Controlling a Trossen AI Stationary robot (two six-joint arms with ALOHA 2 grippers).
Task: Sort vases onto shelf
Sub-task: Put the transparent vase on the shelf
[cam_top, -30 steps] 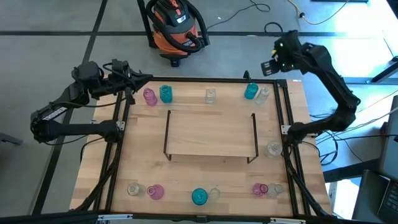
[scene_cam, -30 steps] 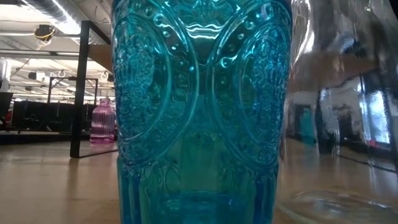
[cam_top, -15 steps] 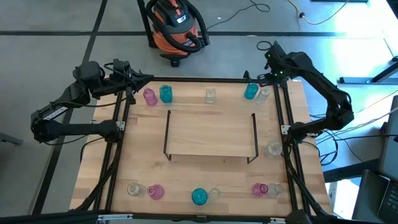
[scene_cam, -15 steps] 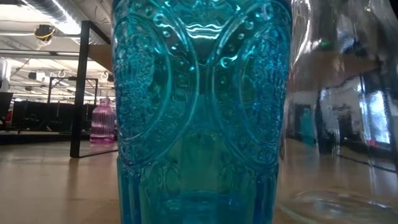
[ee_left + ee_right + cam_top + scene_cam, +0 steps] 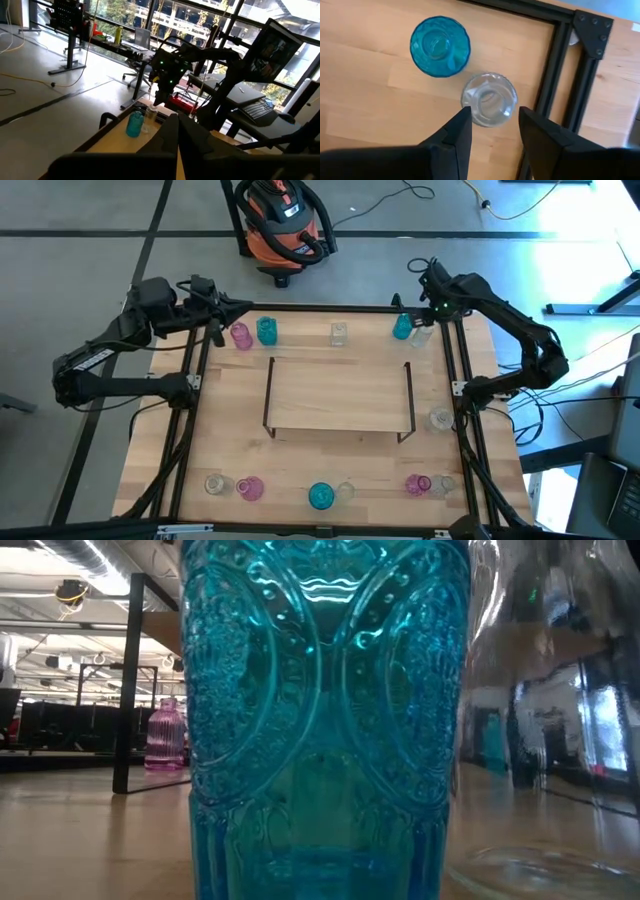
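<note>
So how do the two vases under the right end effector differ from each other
The teal vase is tinted blue; the clear vase is colourless. The clear vase sits nearer the table's black frame, the teal one farther in. The right end effector is open directly above the clear vase, not the teal one. Both stand upright, side by side.

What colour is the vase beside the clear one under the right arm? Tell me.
Teal-blue vase; right wrist view shows it best.

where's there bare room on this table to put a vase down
The shelf top is bare, bordered by its dark end brackets. Bare wood also lies on the tabletop left of the shelf. Crowded spots: the far edge, where the right pincer hangs over a clear vase beside a teal vase, and the near edge.
</note>
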